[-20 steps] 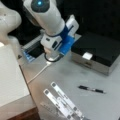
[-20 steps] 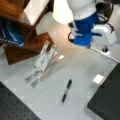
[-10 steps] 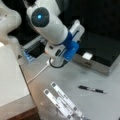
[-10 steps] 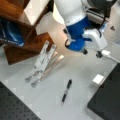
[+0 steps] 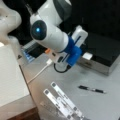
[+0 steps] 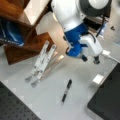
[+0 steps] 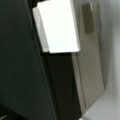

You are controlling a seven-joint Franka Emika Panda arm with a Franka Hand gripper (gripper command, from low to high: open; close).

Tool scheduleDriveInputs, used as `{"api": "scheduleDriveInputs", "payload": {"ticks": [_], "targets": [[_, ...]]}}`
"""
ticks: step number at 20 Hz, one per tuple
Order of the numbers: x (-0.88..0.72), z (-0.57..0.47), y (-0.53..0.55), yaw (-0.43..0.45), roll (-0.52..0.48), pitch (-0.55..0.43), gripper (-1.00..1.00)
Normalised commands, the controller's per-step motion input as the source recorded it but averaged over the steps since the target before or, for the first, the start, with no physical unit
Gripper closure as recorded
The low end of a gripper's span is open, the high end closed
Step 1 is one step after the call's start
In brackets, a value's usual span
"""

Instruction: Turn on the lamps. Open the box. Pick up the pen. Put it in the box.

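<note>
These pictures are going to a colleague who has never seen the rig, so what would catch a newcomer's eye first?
The big white-and-blue arm fills both front views, its gripper hanging near the white latch of the box, whose black lid is shut. The pen lies alone on the grey table, beside the white strips with black marks.
</note>
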Motion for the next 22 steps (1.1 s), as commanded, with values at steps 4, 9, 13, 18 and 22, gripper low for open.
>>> {"api": "scheduleDriveInputs", "payload": {"ticks": [4,9,13,18,22], "targets": [[0.20,-0.12,0.02,-0.017,0.156,-0.129,-1.00],[0.11,-0.04,0.13,0.057,0.176,-0.102,-1.00],[0.06,-0.04,0.25,0.084,0.206,-0.097,-1.00],[0.06,-0.11,0.11,0.057,0.247,-0.084,-1.00],[0.06,-0.14,-0.10,0.065,0.230,-0.045,-1.00]]}}
